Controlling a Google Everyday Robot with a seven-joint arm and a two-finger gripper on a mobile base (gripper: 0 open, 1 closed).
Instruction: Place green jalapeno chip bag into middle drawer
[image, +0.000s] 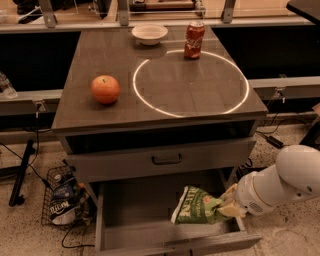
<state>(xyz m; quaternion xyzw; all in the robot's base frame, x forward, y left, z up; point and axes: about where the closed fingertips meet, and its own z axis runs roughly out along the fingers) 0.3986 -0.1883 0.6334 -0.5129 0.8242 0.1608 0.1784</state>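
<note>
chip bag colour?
Light green, white lettering, darker patches; camera view. The gripper holds the chip bag at the middle drawer's right side.

The table (95, 60) has a grey-brown top with a faint grain, smooth and semi-glossy, and it catches light inside the pale ring (135, 86). Near its left edge the apple (105, 89) looks waxy and smooth. Toward the back edge the can (194, 40) is shiny metal and the bowl (149, 33) a matt, pale ware. Below the front edge the middle drawer (132, 212) is matt grey with a plain floor. Over its right side the gripper (229, 202), of dull yellowish material, pinches the green jalapeno chip bag (197, 206) — crinkled foil with a soft sheen. The arm (280, 182) wears a smooth white plastic shell.
</note>
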